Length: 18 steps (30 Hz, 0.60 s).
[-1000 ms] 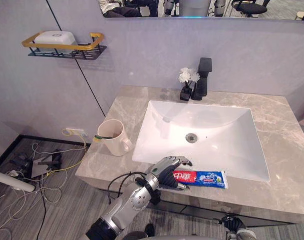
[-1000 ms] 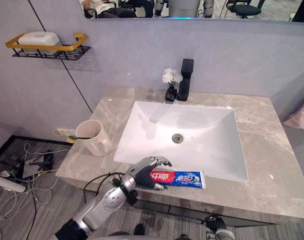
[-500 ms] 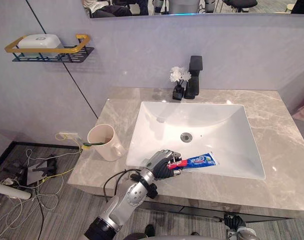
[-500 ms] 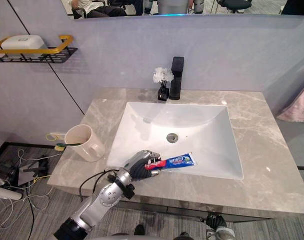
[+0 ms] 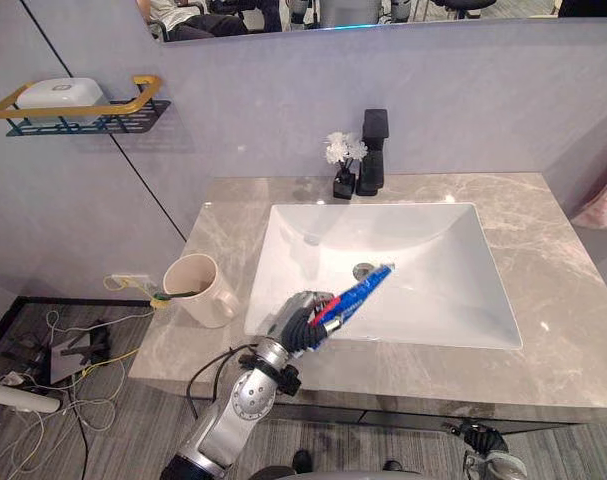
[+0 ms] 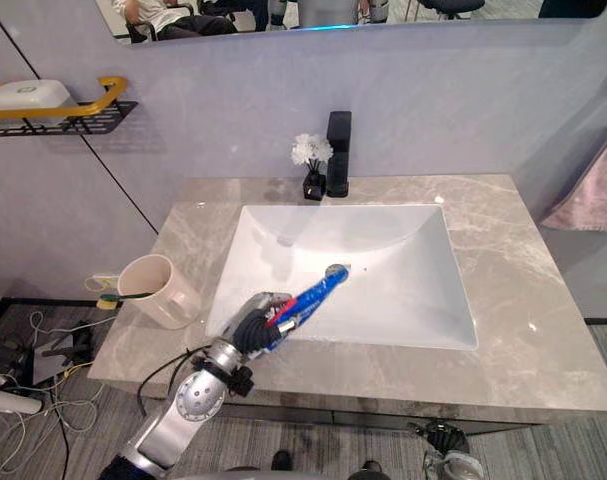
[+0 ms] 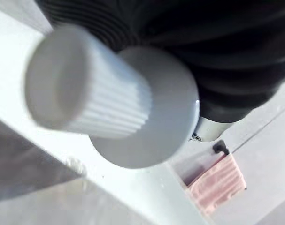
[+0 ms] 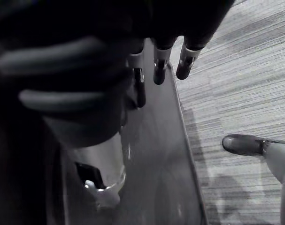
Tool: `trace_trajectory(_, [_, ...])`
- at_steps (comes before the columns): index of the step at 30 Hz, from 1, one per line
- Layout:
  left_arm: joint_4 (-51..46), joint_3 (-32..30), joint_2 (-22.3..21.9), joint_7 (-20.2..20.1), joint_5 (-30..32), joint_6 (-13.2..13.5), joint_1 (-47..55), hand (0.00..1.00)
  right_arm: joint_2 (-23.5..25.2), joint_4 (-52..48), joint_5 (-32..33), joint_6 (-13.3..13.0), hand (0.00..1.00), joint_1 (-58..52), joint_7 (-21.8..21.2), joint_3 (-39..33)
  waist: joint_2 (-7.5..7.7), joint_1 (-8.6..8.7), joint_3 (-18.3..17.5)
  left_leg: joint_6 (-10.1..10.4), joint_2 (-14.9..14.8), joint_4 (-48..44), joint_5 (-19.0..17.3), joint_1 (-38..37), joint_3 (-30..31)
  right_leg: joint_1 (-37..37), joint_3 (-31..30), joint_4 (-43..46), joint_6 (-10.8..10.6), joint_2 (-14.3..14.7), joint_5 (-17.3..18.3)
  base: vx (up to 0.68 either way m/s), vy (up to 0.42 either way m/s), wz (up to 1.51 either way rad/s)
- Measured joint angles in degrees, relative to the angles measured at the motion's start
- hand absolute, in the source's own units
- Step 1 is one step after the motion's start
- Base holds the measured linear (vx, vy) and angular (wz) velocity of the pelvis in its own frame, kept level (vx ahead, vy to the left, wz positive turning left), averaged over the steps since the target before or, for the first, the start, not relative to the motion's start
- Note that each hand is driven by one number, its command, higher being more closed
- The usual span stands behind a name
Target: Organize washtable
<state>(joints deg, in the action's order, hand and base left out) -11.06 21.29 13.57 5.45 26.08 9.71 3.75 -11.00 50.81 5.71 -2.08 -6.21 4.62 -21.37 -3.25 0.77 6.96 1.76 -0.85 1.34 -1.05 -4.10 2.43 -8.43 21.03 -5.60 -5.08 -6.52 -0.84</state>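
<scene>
Down low, right hand point(image 8: 158, 65) hangs above the floor, fingers loose, holding nothing. At the front edge of the counter point(image 5: 568, 290), left hand point(image 5: 295, 322) is curled tight round the toothpaste tube point(image 5: 358, 291), its far end slanting up over the sink point(image 5: 453, 300). Mug point(image 5: 195, 290) with toothbrush point(image 5: 173, 296) stands left of the basin. Faucet point(image 5: 374, 150) and flowers point(image 5: 341, 150) sit behind.

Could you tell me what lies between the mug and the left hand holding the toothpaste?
Nothing loose: in the left eye view, just bare counter and the sink corner separate mug from left hand, shut on the toothpaste.
</scene>
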Motion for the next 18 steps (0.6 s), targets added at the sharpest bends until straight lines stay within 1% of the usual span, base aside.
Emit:
trace_trajectory(1, [-1.36,-0.84,-0.33,0.33,-0.84,0.0,-0.03,1.0,-0.07,-0.86,0.53,-0.13,0.0,-0.21,0.23,-2.02,0.43,0.05,0.05,0.03,-0.13,0.01,-0.05,-0.03,-0.38,0.17,-0.64,0.0,0.1,0.11,-0.08,0.02,0.008,-0.17])
trace_trajectory(5, [-2.93,-1.63,-1.98,1.05,-2.01,0.01,-1.89,1.0,-0.78,-3.72,2.58,-0.27,0.0,-0.56,0.53,-10.1,1.07,0.37,-0.57,0.11,-0.34,0.05,-0.12,0.22,-0.98,0.75,-1.04,0.01,0.17,0.31,-0.14,0.0,0.002,-0.08])
trace_trajectory(7, [-2.96,-1.72,-2.31,1.05,-3.11,0.01,-2.83,1.0,-1.12,-6.0,3.34,-0.24,0.0,-1.01,0.67,-12.61,1.43,0.82,-0.71,0.12,-0.42,0.06,-0.13,0.22,-1.13,0.84,-1.22,0.01,0.18,0.37,-0.15,-0.01,0.003,-0.04])
trace_trajectory(8, [-2.99,-1.88,-2.48,1.05,-3.29,0.01,-3.06,1.0,-1.26,-8.02,3.71,-0.21,0.0,-1.49,0.67,-13.85,1.69,1.47,-0.89,0.13,-0.48,0.07,-0.18,0.24,-1.32,0.96,-1.53,0.02,0.19,0.41,-0.15,-0.02,0.003,-0.07])
trace_trajectory(9, [-2.99,-1.92,-2.7,1.05,-3.4,0.0,-3.14,1.0,-1.26,-9.15,3.95,-0.18,0.0,-1.8,0.67,-14.43,1.79,1.46,-0.97,0.12,-0.51,0.08,-0.22,0.23,-1.44,1.03,-1.78,0.02,0.2,0.43,-0.16,-0.02,0.005,-0.15])
trace_trajectory(11, [-2.99,-2.29,-2.97,1.02,-4.04,-0.01,-3.51,1.0,-1.35,-14.96,4.46,-0.11,0.0,-3.22,0.54,-17.2,2.11,1.51,-1.41,0.13,-0.74,0.08,-0.38,0.3,-2.65,1.78,-2.63,0.28,0.34,0.52,-0.26,-0.02,0.007,-0.22])
trace_trajectory(12, [-3.02,-2.61,-3.07,0.95,-4.05,-0.01,-3.66,1.0,-1.43,-16.72,4.47,-0.01,0.0,-3.45,0.5,-18.13,2.11,1.7,-1.47,0.13,-0.74,0.04,-0.38,0.27,-2.63,1.76,-2.59,0.36,0.34,0.52,-0.27,-0.02,0.005,-0.13])
trace_trajectory(13, [-3.11,-3.63,-3.28,0.8,-4.06,-0.02,-3.93,1.0,-1.8,-20.56,4.48,0.19,0.0,-4.06,0.45,-19.76,2.41,2.1,-1.62,0.13,-0.74,-0.03,-0.39,0.24,-2.71,1.78,-2.69,0.43,0.34,0.52,-0.28,0.0,0.0,0.0])
trace_trajectory(14, [-3.18,-4.6,-3.44,0.8,-4.18,-0.02,-4.37,1.0,-2.53,-24.52,4.47,0.23,0.0,-4.97,0.25,-21.03,2.55,2.31,-1.79,0.15,-0.76,-0.14,-0.44,0.21,-2.75,1.76,-2.74,0.52,0.34,0.53,-0.28,-0.03,0.004,-0.04])
trace_trajectory(16, [-3.85,-5.82,-3.55,0.78,-4.39,-0.14,-4.99,1.0,-4.01,-28.59,4.46,0.54,0.0,-5.77,0.1,-22.02,2.48,2.37,-1.91,0.15,-0.85,-0.37,-0.64,0.21,-3.04,1.85,-3.09,0.59,0.35,0.62,-0.29,-0.04,0.004,-0.1])
trace_trajectory(17, [-4.67,-6.71,-3.76,0.78,-5.27,-0.33,-4.99,1.0,-4.8,-31.78,4.47,0.83,0.0,-6.09,0.03,-23.31,2.81,2.5,-1.86,0.14,-0.99,-0.51,-0.84,0.18,-3.63,2.06,-3.71,0.59,0.42,0.75,-0.33,-0.04,0.003,-0.22])
trace_trajectory(18, [-5.23,-7.53,-3.76,0.75,-5.27,-0.34,-5.0,1.0,-5.38,-35.32,4.64,0.89,0.0,-6.51,0.03,-24.85,2.5,2.54,-2.2,0.11,-1.07,-0.97,-1.22,0.35,-4.01,2.24,-4.05,0.62,0.44,0.75,-0.35,-0.03,0.004,-0.2])
